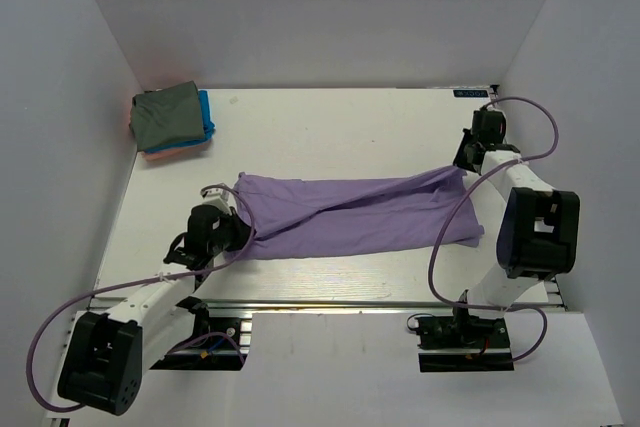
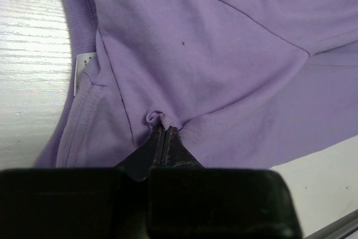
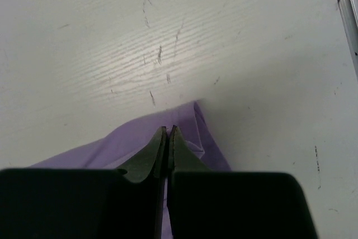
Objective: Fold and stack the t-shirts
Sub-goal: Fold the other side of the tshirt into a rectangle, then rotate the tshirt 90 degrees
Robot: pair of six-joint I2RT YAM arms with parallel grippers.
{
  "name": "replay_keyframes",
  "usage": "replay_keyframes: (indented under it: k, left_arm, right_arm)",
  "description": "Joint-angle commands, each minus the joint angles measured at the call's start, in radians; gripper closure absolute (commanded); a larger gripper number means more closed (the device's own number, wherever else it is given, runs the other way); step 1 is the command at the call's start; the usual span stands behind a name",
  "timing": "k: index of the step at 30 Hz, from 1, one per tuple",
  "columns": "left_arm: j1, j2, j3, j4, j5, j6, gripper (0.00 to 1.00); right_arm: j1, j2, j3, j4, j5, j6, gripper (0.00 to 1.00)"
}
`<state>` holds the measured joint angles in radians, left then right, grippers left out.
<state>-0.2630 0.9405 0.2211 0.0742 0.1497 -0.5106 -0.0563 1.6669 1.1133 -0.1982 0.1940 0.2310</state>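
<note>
Both arms are built of white links joined by boxy black housings. This goes for the left arm and the right arm alike. A thin lavender cable loops off the left arm, and a second cable runs beside the right. Each stands on a black base plate with small coloured wires. The left claw and right claw each have a wide black body tapering to two thin, dark wedge fingers.
</note>
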Motion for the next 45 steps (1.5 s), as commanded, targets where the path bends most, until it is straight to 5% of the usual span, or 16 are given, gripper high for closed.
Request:
replay_keyframes:
  k: [1, 4, 8, 10, 11, 12, 13, 16, 17, 19, 24, 29, 33, 41, 45]
  left_arm:
    - [0.001, -0.040, -0.015, -0.020, 0.025, -0.026, 1.00]
    - [0.001, -0.062, -0.016, -0.065, 0.015, -0.026, 1.00]
    - [0.001, -0.080, -0.016, -0.122, 0.004, -0.026, 0.76]
    - [0.001, -0.080, 0.007, -0.169, 0.004, -0.026, 0.67]
    - [0.001, -0.092, 0.007, -0.169, 0.004, -0.026, 0.67]
    - [0.001, -0.092, 0.020, -0.197, -0.013, -0.026, 0.52]
    - [0.001, -0.103, 0.038, -0.217, -0.022, -0.037, 0.48]
    - [0.001, -0.144, 0.072, -0.313, -0.073, -0.037, 0.31]
    - [0.001, -0.158, 0.101, -0.342, -0.117, -0.048, 0.26]
    - [0.001, -0.206, 0.148, -0.427, -0.166, -0.062, 0.00]
    - [0.001, -0.221, 0.230, -0.462, -0.276, -0.112, 0.00]
    - [0.001, -0.045, 0.349, -0.351, -0.181, -0.069, 0.00]
    - [-0.008, 0.151, 0.412, -0.225, -0.040, -0.029, 0.00]
    - [-0.018, 0.432, 0.458, -0.163, 0.025, -0.008, 0.00]
    - [-0.018, 0.494, 0.458, -0.151, 0.036, -0.008, 0.00]
  right_arm:
    - [-0.007, -0.051, -0.035, 0.033, 0.035, 0.019, 1.00]
    - [-0.007, -0.082, -0.110, 0.046, 0.048, 0.031, 1.00]
    - [-0.007, -0.111, -0.173, 0.045, 0.117, 0.085, 1.00]
    - [-0.008, -0.128, -0.196, 0.033, 0.139, 0.117, 0.89]
    - [-0.008, -0.131, -0.201, 0.022, 0.166, 0.117, 0.82]
    - [-0.008, -0.134, -0.210, 0.013, 0.185, 0.154, 0.49]
    - [-0.008, -0.147, -0.225, 0.003, 0.243, 0.159, 0.34]
    - [-0.014, -0.151, -0.224, -0.044, 0.355, 0.212, 0.10]
    - [-0.019, -0.150, -0.198, -0.059, 0.366, 0.218, 0.10]
    - [-0.025, -0.154, -0.179, -0.089, 0.355, 0.223, 0.10]
    - [-0.022, -0.219, -0.132, -0.089, 0.173, 0.180, 0.10]
    - [-0.010, -0.288, -0.178, 0.051, -0.278, 0.090, 0.10]
    - [0.039, -0.248, -0.200, 0.094, -0.422, 0.065, 0.10]
    - [0.050, -0.101, -0.221, 0.056, -0.404, 0.108, 0.10]
    - [0.024, -0.024, -0.188, -0.047, -0.230, 0.137, 0.10]
